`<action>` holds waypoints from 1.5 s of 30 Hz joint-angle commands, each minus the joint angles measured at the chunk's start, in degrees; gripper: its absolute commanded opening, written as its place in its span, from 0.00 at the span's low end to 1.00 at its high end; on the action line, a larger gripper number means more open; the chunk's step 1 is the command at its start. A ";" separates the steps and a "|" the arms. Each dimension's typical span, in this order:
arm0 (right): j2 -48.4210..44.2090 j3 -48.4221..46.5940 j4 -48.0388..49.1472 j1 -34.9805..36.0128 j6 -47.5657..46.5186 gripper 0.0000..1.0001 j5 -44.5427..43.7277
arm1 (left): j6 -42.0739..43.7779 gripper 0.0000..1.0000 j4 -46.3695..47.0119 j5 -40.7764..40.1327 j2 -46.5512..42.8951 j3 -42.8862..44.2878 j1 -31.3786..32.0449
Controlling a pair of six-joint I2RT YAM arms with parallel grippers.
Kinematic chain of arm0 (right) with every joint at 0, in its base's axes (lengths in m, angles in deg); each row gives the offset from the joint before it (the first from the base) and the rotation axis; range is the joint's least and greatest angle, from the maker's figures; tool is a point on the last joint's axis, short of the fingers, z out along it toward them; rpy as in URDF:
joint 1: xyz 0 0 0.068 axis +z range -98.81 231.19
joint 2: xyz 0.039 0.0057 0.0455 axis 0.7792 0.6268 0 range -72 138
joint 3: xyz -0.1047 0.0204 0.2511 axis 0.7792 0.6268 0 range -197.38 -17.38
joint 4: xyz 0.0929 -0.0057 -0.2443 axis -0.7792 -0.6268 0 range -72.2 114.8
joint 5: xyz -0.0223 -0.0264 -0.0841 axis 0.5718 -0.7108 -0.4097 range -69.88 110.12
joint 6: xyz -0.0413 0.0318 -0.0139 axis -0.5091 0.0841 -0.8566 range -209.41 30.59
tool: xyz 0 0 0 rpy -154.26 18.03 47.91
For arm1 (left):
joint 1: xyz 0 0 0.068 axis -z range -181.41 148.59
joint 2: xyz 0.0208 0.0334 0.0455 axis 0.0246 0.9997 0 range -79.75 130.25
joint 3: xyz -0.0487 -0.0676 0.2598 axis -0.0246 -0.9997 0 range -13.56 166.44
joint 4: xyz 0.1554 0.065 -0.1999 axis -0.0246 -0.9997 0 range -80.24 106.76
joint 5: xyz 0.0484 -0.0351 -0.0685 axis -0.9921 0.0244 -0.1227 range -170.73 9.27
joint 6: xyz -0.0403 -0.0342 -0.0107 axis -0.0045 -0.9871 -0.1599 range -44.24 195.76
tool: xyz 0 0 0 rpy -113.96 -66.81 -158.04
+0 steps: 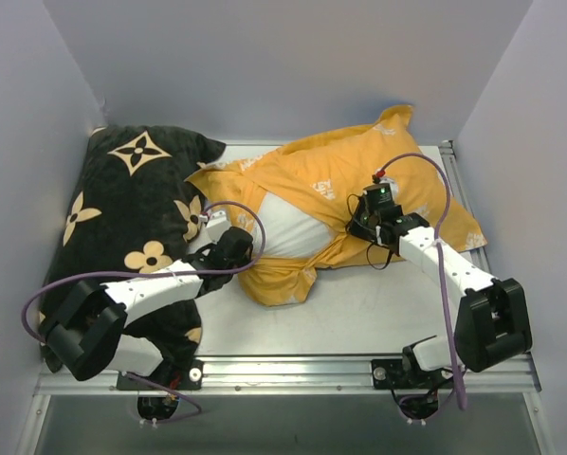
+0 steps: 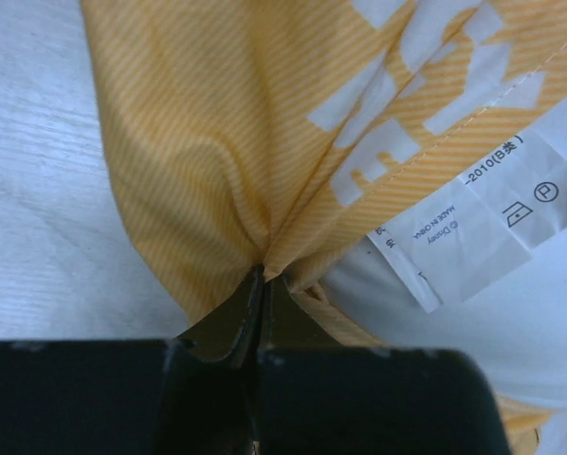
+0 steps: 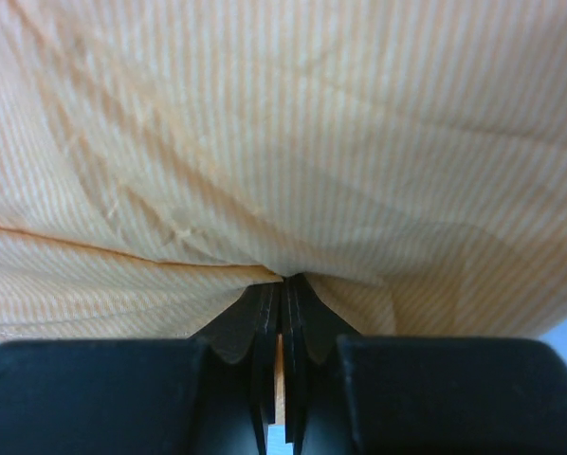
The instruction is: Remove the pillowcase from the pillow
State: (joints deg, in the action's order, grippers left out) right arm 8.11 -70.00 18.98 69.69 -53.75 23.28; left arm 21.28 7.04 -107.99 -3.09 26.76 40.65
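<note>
The pillowcase [image 1: 345,171] lies orange-yellow side up with white lettering, stretched across the middle and right of the table. The white pillow [image 1: 288,226] bulges out through its open mouth towards the left. My left gripper [image 1: 238,248] is shut on the pillowcase's edge at the mouth; the left wrist view shows the fabric [image 2: 227,142] pinched between the jaws, beside a white care label [image 2: 473,213]. My right gripper [image 1: 367,220] is shut on a fold of the pillowcase [image 3: 293,142] at its near middle, with fabric squeezed between the jaws.
A black cushion with tan flower marks [image 1: 137,204] fills the left side, under my left arm. Grey walls close in the back and both sides. A metal rail [image 1: 293,372] runs along the near table edge. Purple cables loop over both arms.
</note>
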 commanded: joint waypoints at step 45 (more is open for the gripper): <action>28.54 -31.48 -13.69 22.55 -7.63 0.00 1.22 | 6.75 0.00 12.62 7.75 -9.34 -7.10 1.36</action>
State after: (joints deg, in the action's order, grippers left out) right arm 37.23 -100.90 7.42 96.16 -64.17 16.61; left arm 25.66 20.83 -102.79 -10.82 17.54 41.77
